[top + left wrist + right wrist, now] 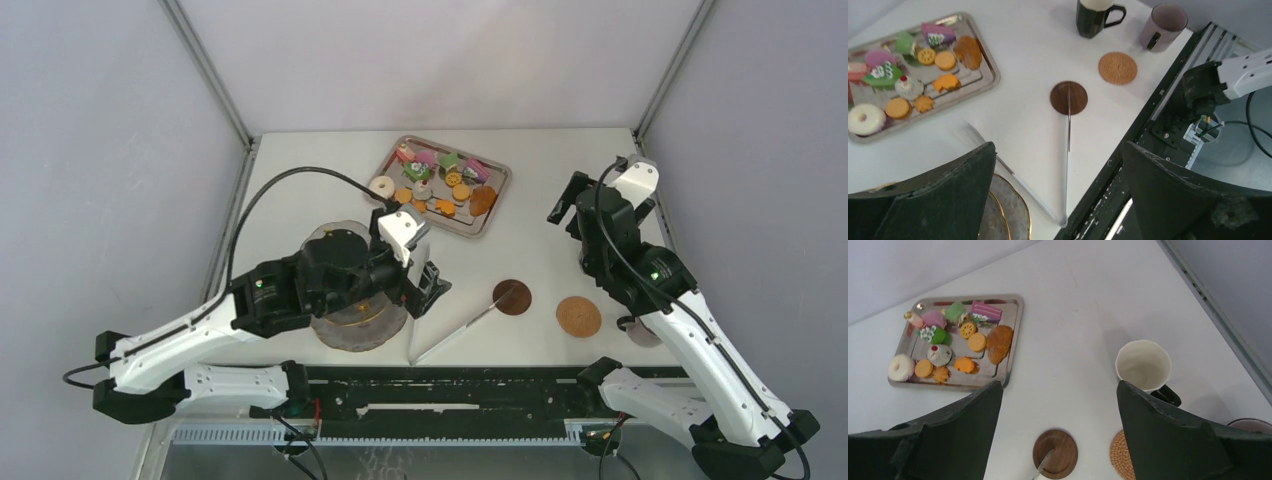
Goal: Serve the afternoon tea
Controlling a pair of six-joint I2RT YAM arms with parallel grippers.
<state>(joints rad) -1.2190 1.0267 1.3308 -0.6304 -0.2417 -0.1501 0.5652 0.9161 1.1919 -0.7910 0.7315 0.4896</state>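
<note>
Small colourful cakes (415,170), orange round cookies (403,195) and a white ring donut (381,186) lie on the steel tray (491,205). They also show in the left wrist view (883,75) and the right wrist view (935,335). The clear glass stand (352,325) sits under my left arm; its gold-rimmed plate shows in the left wrist view (1008,210). My left gripper (430,285) is open and empty, right of the stand. My right gripper (570,205) is open and empty, above the table between the tray and a dark cup with a white inside (1143,365).
Long metal tongs (455,332) lie with one tip on the dark brown coaster (512,297). A woven coaster (579,316) lies to its right. A mauve cup (1163,25) stands beside the dark cup (1093,15). The black rail (450,385) runs along the near edge.
</note>
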